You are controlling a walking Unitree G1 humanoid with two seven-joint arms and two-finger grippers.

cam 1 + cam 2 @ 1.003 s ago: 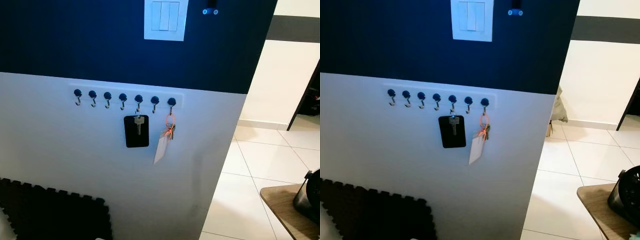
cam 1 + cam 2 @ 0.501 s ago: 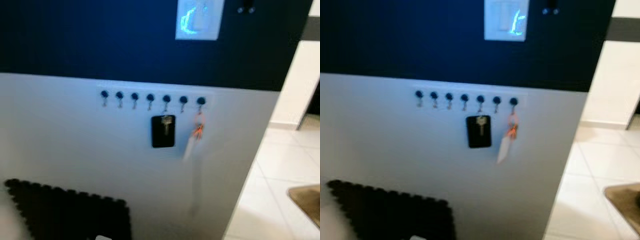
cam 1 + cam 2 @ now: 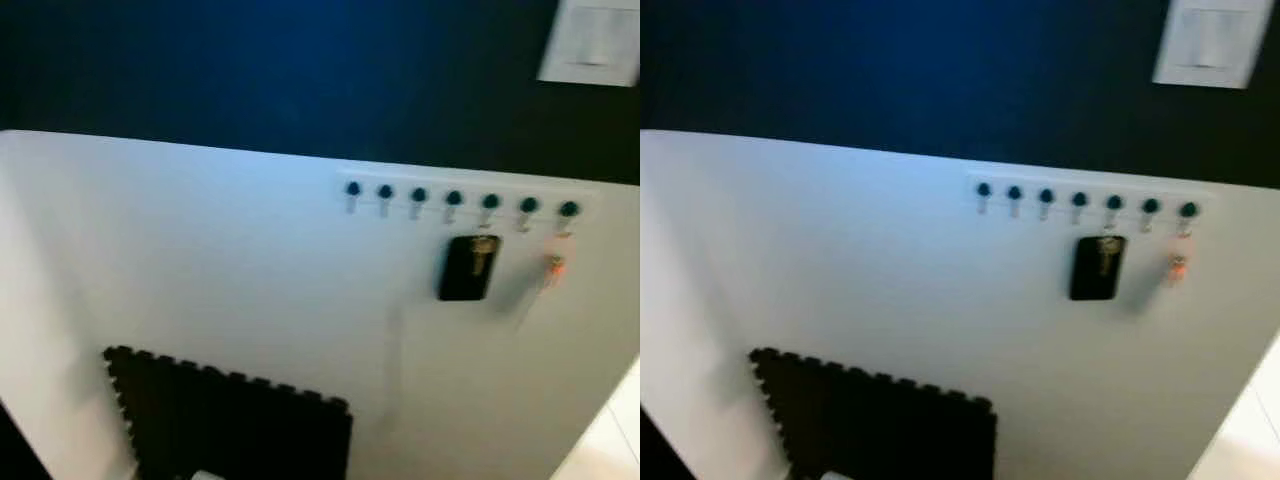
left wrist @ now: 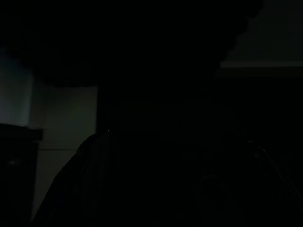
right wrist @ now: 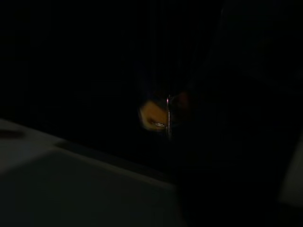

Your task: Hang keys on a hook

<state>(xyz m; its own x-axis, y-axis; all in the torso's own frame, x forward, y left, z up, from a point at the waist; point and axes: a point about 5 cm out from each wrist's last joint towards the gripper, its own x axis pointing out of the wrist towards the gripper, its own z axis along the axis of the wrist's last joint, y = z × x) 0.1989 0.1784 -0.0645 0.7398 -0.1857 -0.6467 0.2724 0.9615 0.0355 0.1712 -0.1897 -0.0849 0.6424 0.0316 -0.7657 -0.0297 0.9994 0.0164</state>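
Head camera first, and it's blurry: you've got a white lower wall [image 3: 200, 260] under a dark blue band, with a row of seven hooks [image 3: 455, 199] at the right of the frame. A key on a black card [image 3: 468, 268] hangs under the fifth hook, and the orange-tagged keys [image 3: 553, 265] hang from the last one on the right. A light switch [image 3: 592, 42] sits upper right, a black foam mat [image 3: 235, 425] at the bottom.

Left wrist view is nearly black, so you can't tell that end effector's state. Right wrist view is dark too, just a faint orange glint mid-frame; can't tell there either.
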